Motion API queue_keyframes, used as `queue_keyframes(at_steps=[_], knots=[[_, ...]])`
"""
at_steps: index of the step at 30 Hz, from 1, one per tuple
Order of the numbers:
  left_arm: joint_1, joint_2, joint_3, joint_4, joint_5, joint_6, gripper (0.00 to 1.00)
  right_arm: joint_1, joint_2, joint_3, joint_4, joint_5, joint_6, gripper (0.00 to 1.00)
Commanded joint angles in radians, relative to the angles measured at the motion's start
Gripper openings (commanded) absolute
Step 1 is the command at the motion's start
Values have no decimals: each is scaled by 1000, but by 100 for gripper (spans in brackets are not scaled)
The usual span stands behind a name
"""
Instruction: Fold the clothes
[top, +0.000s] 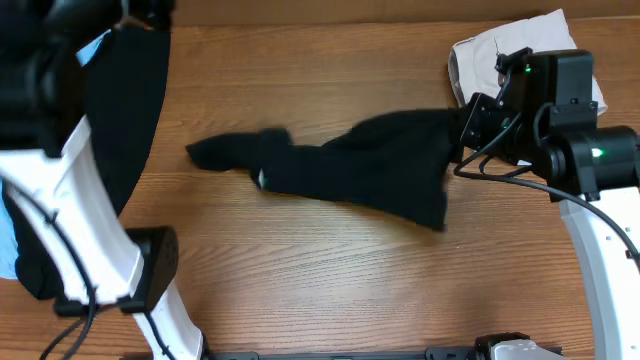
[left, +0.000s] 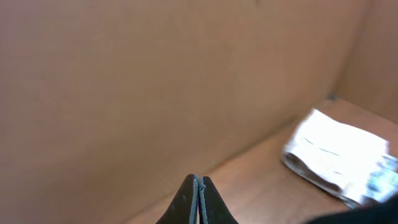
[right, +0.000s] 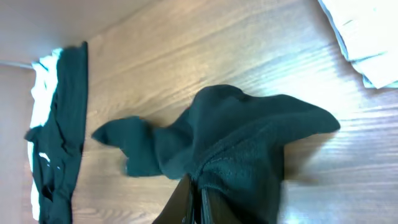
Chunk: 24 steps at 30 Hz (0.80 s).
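Shirt first: the black T-shirt (top: 350, 165) lies bunched in a long, twisted heap across the middle of the table (top: 300, 280). My right gripper (right: 197, 190) is clamped on its right-hand end, jaws pressed together with a fold of the cloth pinched between them. That end looks drawn up off the wood, while the other end trails flat, a small white tag (top: 262, 179) showing partway along. I take it I am holding one edge so the rest can drag out straight and be spread before any fold is made.

My left gripper (left: 198, 182) is closed on nothing. It hangs well away from the shirt and faces a plain brown wall (left: 124, 81), so it is free to come in for a second corner.

Just beyond the shirt's held end sits a folded pale garment (top: 500, 50), close beside my right wrist. A sideways swing there could knock it, I think. Past the shirt's free end, at the table's edge, is a pile of dark and light-blue clothes (right: 59, 124), and my left arm (top: 90, 230) stands over it. The bare wood on the shirt's near side looks like the roomiest place to lay it out.
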Motion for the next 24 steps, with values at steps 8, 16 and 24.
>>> queue_keyframes(at_steps=[8, 16, 24], knots=[[-15, -76, 12, -27, -29, -92, 4, -1, -66, 44, 4, 25, -66, 8], [-15, -39, -31, -182, -22, -80, 18, -1, -15, 42, 6, 68, -66, 8], [-109, 78, -166, -360, 4, 148, 49, -1, 81, 42, 9, 70, -66, 8]])
